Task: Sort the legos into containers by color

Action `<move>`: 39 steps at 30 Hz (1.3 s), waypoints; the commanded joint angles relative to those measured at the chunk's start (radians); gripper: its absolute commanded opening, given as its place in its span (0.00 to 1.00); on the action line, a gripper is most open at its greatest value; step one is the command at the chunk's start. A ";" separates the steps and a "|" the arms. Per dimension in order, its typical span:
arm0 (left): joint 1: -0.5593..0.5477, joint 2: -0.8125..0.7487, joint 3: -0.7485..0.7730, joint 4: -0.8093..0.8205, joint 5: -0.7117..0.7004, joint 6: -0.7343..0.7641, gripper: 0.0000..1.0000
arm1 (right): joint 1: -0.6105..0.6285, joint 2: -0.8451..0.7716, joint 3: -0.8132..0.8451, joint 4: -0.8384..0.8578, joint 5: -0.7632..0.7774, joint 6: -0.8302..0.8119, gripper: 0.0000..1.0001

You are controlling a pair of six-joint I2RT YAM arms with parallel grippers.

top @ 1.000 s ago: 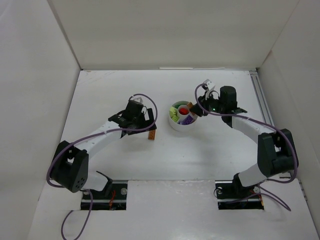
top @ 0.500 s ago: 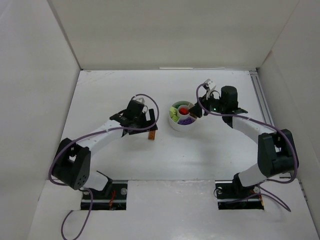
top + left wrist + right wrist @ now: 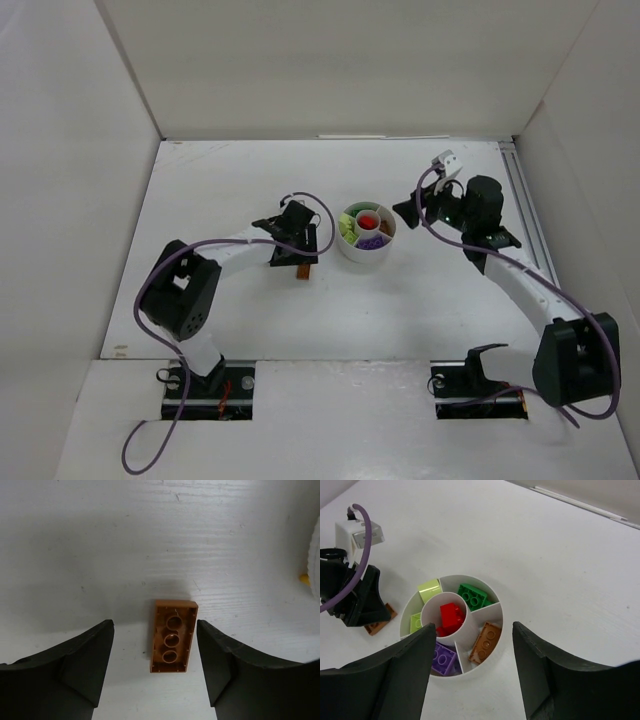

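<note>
The loose orange-brown brick [image 3: 172,642] lies on the white table [image 3: 150,540], hollow underside up, showing three round tubes. It sits just left of the tub [image 3: 497,609].

The left gripper [image 3: 153,625] is open. Its fingers flank the brick with a gap on each side.

The tub holds:
- a red brick [image 3: 452,616] in the centre circle
- a green brick [image 3: 473,596]
- yellow-green bricks [image 3: 429,588]
- a purple brick [image 3: 443,657]
- another orange-brown brick [image 3: 485,641]

The right gripper [image 3: 470,630] hovers to the right of the tub, jaws apart, holding nothing.
</note>
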 commanded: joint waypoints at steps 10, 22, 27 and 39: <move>-0.102 0.112 0.109 -0.090 -0.215 -0.065 0.44 | -0.031 -0.088 -0.045 -0.060 0.077 -0.005 0.68; -0.121 -0.118 0.130 -0.032 -0.239 -0.091 0.10 | -0.041 -0.184 -0.082 -0.081 0.097 -0.014 0.68; -0.121 -0.273 0.072 0.271 -0.090 0.068 0.10 | -0.041 -0.281 -0.113 -0.081 0.097 -0.014 0.68; -0.161 0.040 0.314 0.738 0.054 0.252 0.18 | -0.050 -0.589 -0.191 -0.101 0.365 0.058 0.70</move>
